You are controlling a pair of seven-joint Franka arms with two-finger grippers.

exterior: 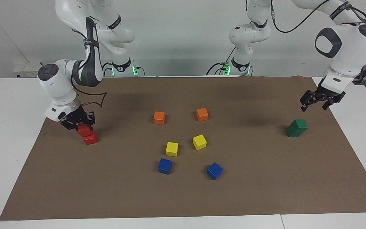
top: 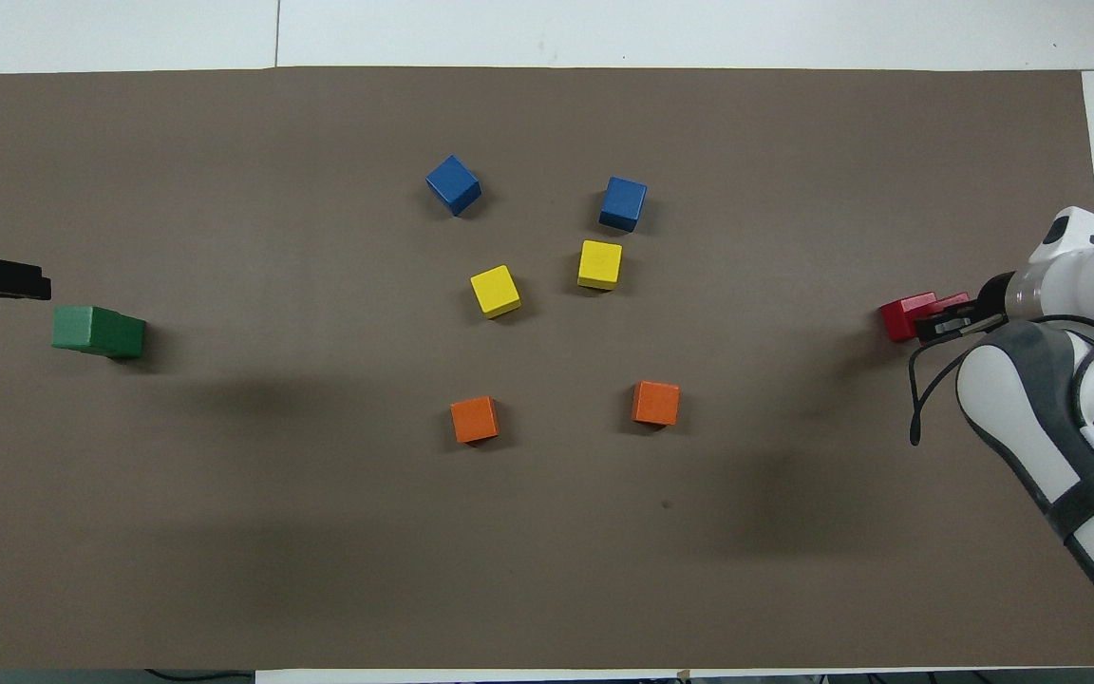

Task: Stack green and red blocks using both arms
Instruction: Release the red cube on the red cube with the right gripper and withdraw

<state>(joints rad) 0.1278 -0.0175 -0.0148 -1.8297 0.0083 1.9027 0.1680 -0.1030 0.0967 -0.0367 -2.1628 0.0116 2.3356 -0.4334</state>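
Note:
Two green blocks (exterior: 296, 128) stand stacked near the left arm's end of the mat, seen from above as one green block (top: 99, 331). My left gripper (exterior: 314, 106) hangs open and empty in the air above the mat's edge beside that stack; from above it shows as a dark left gripper (top: 29, 281) at the picture's rim. At the right arm's end, my right gripper (exterior: 76, 122) is shut on the upper red block (exterior: 82, 129), which rests shifted on the lower red block (exterior: 90, 138). From above, the red blocks (top: 903, 316) peek out from under the right gripper (top: 946, 319).
Mid-mat lie two orange cubes (exterior: 159, 117) (exterior: 202, 114), two yellow cubes (exterior: 172, 149) (exterior: 199, 142) and two blue cubes (exterior: 165, 166) (exterior: 214, 170). The brown mat (exterior: 265, 190) covers most of the white table.

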